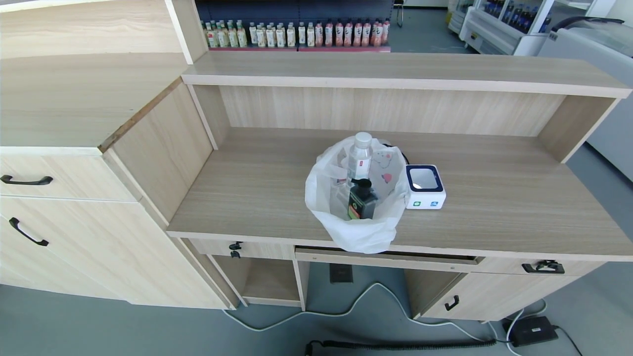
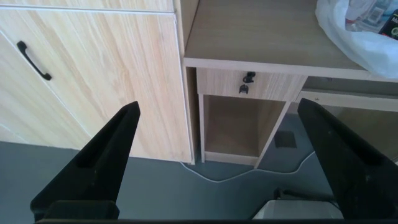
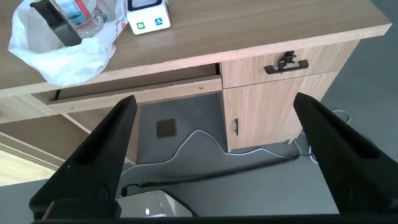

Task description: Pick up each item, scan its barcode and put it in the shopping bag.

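Left gripper wide open, empty, right gripper wide open, empty

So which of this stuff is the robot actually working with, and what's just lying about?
Job: white shopping bag, clear bottle and dark bottle inside it, barcode scanner beside it.
Just around: shelf of drinks, coiled floor cable, power brick.

Light wood counter with raised ledge; grey floor; drinks shelf behind; coiled cable on floor.
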